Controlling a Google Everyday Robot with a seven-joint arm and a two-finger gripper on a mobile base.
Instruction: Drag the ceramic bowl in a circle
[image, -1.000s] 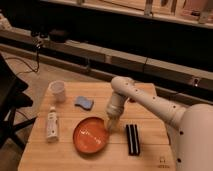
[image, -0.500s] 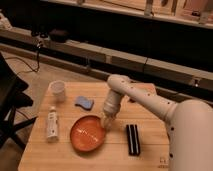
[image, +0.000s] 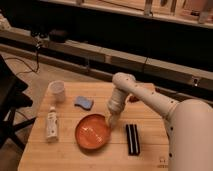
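Wooden table (image: 65, 155) w/ ceramic bowl (image: 92, 132), cup (image: 57, 90), sponge (image: 83, 103), bottle (image: 51, 124), black bar (image: 132, 138); gripper (image: 110, 123) at bowl rim.

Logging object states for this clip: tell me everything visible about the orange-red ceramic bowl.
The wide, shallow, round orange-red ceramic bowl looks glazed, with pale glints inside and a darker rim. It sits upright and appears empty on the light wooden table, toward the front centre, apart from the white bottle on its left and the black rectangular bar on its right. The end effector reaches down onto its far right rim and appears to touch it there; the exact contact is hard to make out.
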